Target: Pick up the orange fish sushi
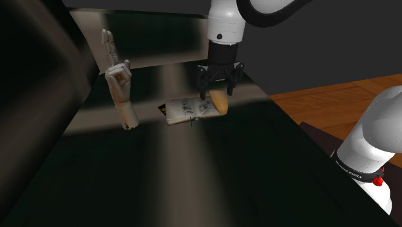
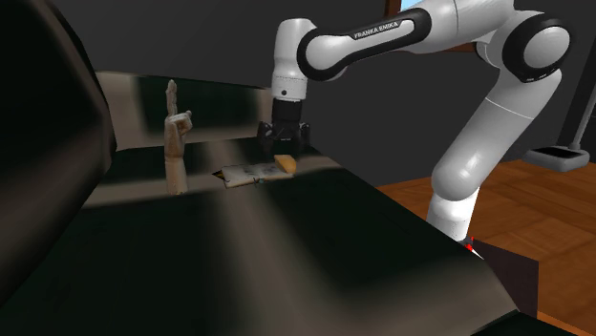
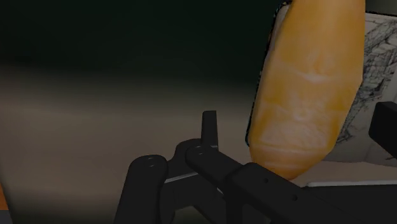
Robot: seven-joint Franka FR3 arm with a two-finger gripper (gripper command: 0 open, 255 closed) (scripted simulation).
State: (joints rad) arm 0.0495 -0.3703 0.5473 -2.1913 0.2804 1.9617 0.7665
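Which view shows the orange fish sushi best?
The wrist view: the orange fish sushi is close, its pale bands clear. In the shoulder and second exterior views it is a small orange piece beneath the pincer.

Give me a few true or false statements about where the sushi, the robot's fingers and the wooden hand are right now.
1. The orange sushi lies on a white printed booklet. True.
2. The wooden hand lies flat on its side. False: it stands upright.
3. The fingers are open and hang over the sushi. True.
4. The floor is blue carpet. False: it is brown wood.
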